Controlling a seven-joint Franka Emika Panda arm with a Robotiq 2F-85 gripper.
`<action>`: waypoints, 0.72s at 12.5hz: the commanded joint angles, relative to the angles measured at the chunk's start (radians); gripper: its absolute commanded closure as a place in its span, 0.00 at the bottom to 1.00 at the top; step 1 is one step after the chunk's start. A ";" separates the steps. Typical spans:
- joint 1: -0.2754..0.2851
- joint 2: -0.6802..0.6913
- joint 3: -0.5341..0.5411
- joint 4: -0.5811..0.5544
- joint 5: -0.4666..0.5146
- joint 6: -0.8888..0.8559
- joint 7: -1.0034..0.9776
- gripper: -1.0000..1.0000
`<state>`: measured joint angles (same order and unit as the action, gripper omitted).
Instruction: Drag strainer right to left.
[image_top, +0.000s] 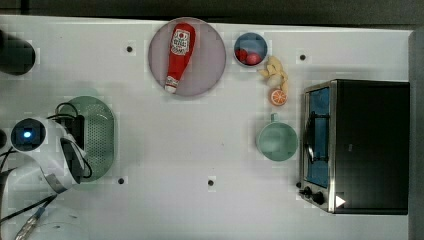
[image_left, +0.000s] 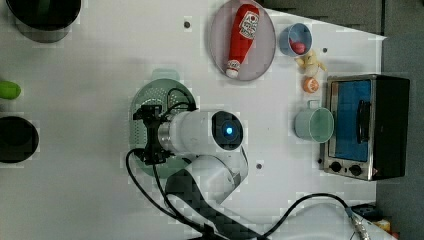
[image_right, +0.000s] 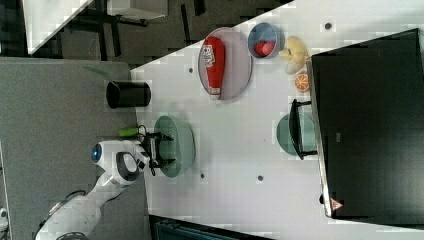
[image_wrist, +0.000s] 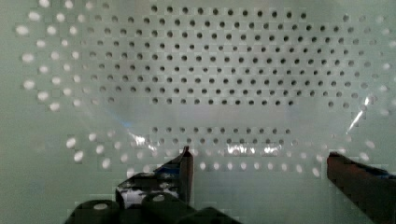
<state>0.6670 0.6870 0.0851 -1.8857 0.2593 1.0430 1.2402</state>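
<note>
While our pincer (image_wrist: 259, 161) hangs released above the pale sage-green perforated oval plastic strainer (image_top: 97, 135), directly below at the top view's left worktop (image_top: 200, 150) end, its long axis (rim to rim) crosses the drag line.

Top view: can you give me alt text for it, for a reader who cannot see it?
A white robot arm's open gripper sits over a pale sage-green perforated oval plastic strainer at the top view's left on a white table. A red ketchup bottle lies on a round plate; a pale-green mug stands by a toaster oven.
</note>
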 joint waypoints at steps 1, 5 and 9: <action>-0.011 0.021 0.005 0.026 -0.012 -0.008 0.020 0.00; -0.013 -0.103 -0.042 0.017 -0.021 -0.135 -0.186 0.00; -0.020 -0.331 -0.190 0.020 -0.032 -0.340 -0.458 0.00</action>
<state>0.6846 0.5020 -0.0499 -1.9043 0.2076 0.6924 0.9302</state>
